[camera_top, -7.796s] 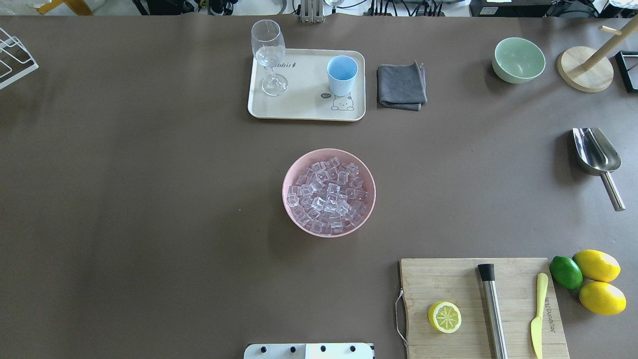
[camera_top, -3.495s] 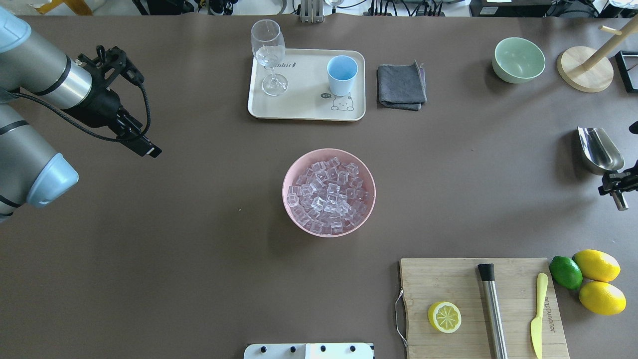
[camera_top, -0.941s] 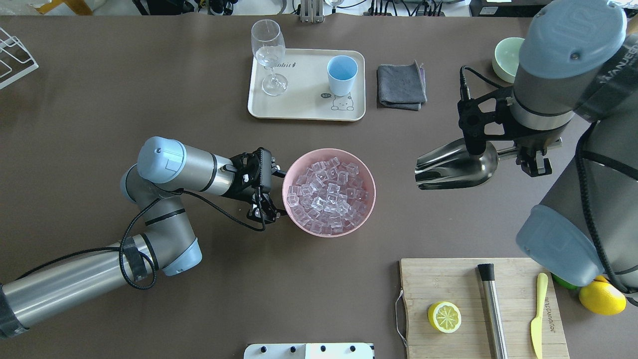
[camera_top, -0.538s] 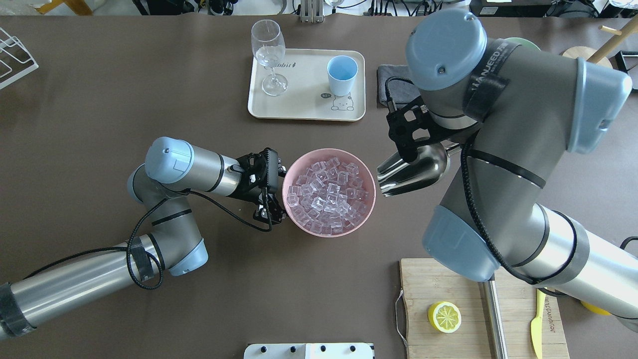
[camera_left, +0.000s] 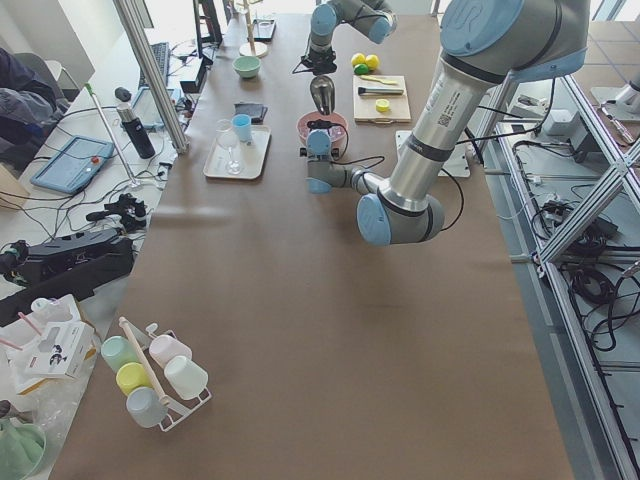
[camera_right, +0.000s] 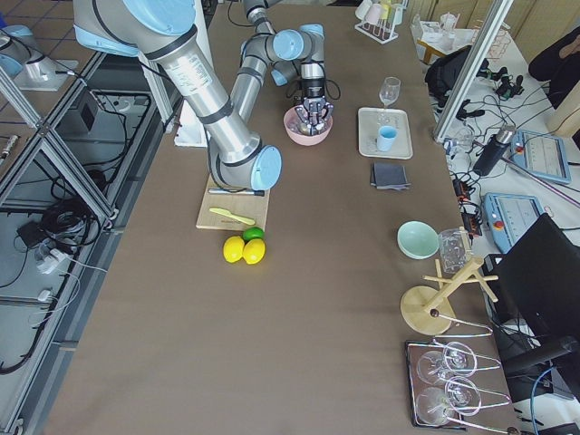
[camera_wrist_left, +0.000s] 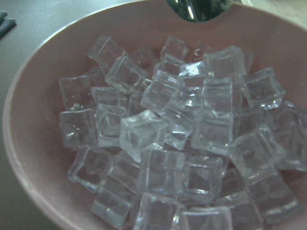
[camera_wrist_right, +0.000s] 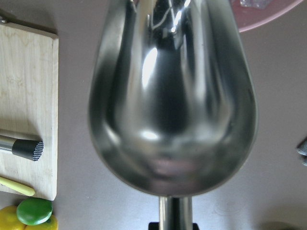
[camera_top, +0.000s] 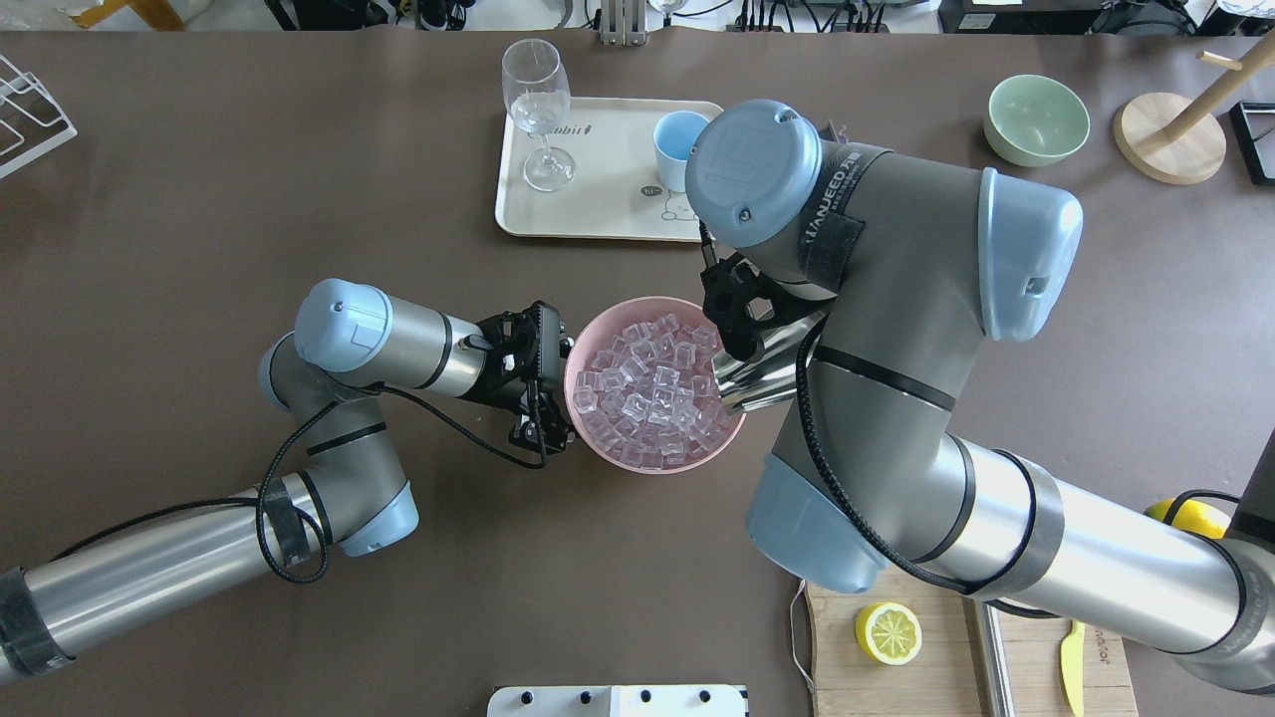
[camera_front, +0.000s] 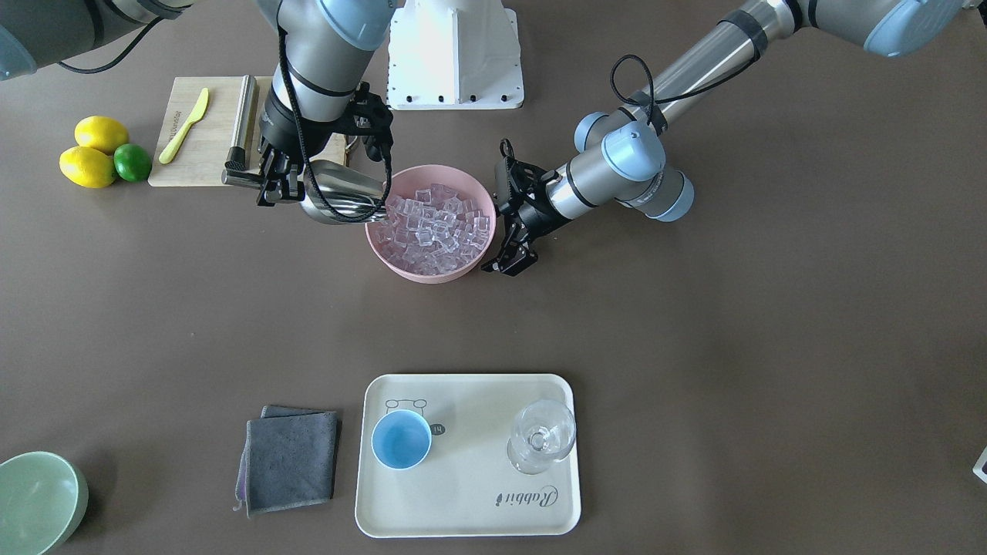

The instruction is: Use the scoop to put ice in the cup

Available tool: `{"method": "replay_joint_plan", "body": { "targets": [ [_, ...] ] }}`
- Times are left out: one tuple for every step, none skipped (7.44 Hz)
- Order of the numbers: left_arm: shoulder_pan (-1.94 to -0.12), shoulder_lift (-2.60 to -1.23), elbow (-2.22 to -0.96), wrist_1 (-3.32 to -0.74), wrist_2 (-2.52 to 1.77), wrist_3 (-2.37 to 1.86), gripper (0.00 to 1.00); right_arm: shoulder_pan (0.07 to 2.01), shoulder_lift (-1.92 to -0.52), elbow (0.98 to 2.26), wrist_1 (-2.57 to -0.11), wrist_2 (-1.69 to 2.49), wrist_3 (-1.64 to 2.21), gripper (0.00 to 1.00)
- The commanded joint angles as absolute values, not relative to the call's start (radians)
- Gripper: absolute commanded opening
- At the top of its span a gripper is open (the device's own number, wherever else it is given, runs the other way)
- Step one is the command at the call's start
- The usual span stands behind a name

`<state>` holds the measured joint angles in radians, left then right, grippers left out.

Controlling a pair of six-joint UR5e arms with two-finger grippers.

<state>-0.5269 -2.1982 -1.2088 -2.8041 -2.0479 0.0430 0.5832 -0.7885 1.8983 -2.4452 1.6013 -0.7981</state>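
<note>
The pink bowl [camera_front: 416, 274] holds a heap of clear ice [camera_front: 436, 223], which also shows close up in the left wrist view [camera_wrist_left: 182, 143]. My right gripper [camera_front: 270, 181] is shut on the bar handle of the steel scoop [camera_front: 339, 202]. The scoop's open end is tilted down over the bowl's rim and is still above the ice; its trough is empty in the right wrist view [camera_wrist_right: 172, 96]. My left gripper [camera_front: 500, 231] is open against the outside of the bowl's opposite wall. The light-blue cup [camera_front: 401, 439] stands empty on the cream tray [camera_front: 478, 524].
A stemmed glass [camera_front: 542, 435] stands on the tray beside the cup. A folded grey cloth [camera_front: 291, 459] and a pale green bowl [camera_front: 35, 501] lie nearby. A cutting board [camera_front: 208, 146] with a steel cylinder [camera_front: 240, 123], lemons [camera_front: 89, 166] and a lime is behind my right arm.
My right arm has carried the scoop leftward across the table and brought its open end over the bowl's rim. My left gripper has moved to the bowl's other side.
</note>
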Motion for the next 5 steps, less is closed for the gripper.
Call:
{"method": "replay_joint_plan", "body": {
  "targets": [
    [-0.526, -2.198, -1.209, -2.804, -2.049, 0.044, 0.98, 0.554, -0.788, 1.881, -2.448, 1.589, -0.787, 0.00],
    [-0.526, -2.198, -1.209, -2.804, -2.049, 0.044, 0.98, 0.548, -0.792, 1.872, -2.448, 1.585, -0.763, 0.00],
    [-0.526, -2.198, -1.209, -2.804, -2.049, 0.044, 0.98, 0.534, -0.788, 1.858, -2.448, 1.582, -0.732, 0.00],
    [-0.526, -2.198, -1.209, -2.806, -2.049, 0.044, 0.98, 0.531, -0.782, 1.844, -2.447, 1.582, -0.723, 0.00],
    [-0.526, -2.198, -1.209, -2.807, -2.049, 0.044, 0.98, 0.531, -0.776, 1.836, -2.447, 1.582, -0.721, 0.00]
  ]
}}
